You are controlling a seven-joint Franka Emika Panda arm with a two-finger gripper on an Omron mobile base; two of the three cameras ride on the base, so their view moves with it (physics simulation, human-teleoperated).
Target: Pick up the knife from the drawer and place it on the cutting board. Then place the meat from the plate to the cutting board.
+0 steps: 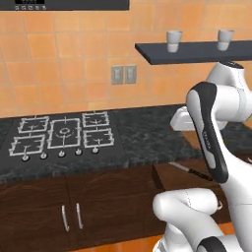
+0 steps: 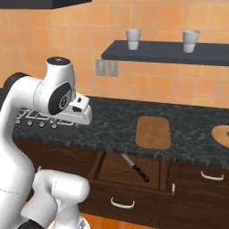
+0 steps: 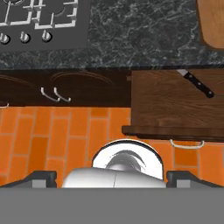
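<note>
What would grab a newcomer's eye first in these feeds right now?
Probably the drawer standing pulled out under the dark counter, with the knife lying on its wooden bottom. Next, the cutting board sitting bare on the counter just above that drawer. Then the big white arm on the near side, its jaws wide open and gripping nothing.

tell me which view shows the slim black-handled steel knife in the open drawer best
The right base view: the slim knife with grey steel blade and black handle lies whole and unblocked on the bottom of the open dark brown wooden drawer. The hand view shows it at the drawer's far edge, blade tip partly hidden. In the left base view the arm hides at most the handle's end.
</note>
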